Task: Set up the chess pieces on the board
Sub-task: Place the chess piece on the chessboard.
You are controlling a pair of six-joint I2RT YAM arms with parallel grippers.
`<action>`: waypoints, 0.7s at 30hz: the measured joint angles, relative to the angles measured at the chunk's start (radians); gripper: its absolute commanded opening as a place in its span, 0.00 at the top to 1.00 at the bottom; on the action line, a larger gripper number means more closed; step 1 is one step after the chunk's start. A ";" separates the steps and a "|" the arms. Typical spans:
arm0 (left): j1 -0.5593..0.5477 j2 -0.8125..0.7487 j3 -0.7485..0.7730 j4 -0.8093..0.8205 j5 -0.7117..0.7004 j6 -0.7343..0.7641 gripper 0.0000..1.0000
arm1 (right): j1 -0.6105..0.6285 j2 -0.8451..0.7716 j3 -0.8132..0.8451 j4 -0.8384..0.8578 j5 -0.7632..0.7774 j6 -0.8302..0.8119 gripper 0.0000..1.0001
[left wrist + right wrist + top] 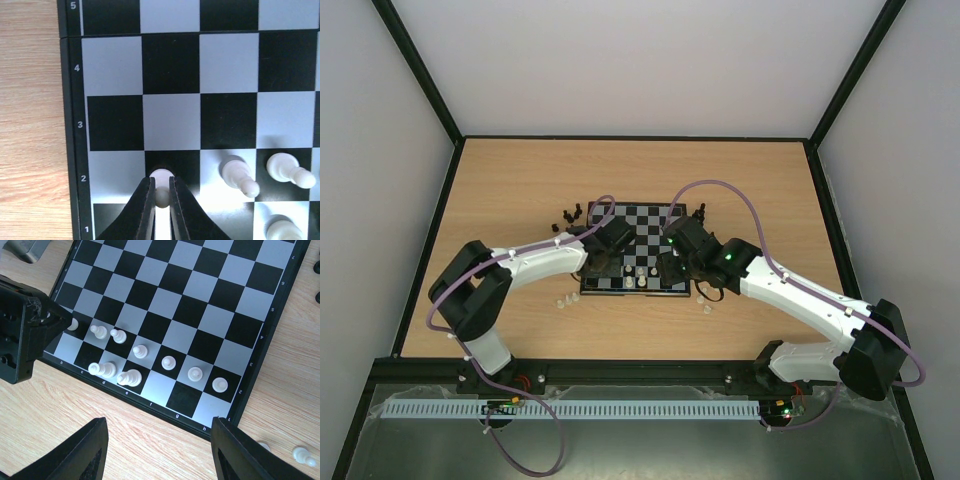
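The left hand point(161, 184) is clamped on a white pawn point(161, 174); the right hand point(160, 426) gapes wide, with the board point(200, 300) just beyond its fingertips.

The left gripper point(161, 180) hides most of a pale pawn point(160, 173). Another pale piece point(283, 230) is cut by the bottom edge.
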 measured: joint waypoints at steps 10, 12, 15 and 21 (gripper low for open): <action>-0.010 0.014 0.012 0.008 0.003 0.000 0.96 | 0.000 0.000 0.000 0.000 0.000 0.000 0.43; -0.010 0.015 0.014 0.007 0.003 0.000 0.94 | 0.000 0.000 0.000 0.000 0.000 0.000 0.43; -0.010 0.015 0.016 0.007 0.003 0.000 0.90 | 0.000 0.000 0.000 0.000 0.000 0.000 0.42; -0.010 0.015 0.019 0.007 0.004 0.001 0.82 | 0.000 0.000 0.000 0.000 0.000 0.000 0.42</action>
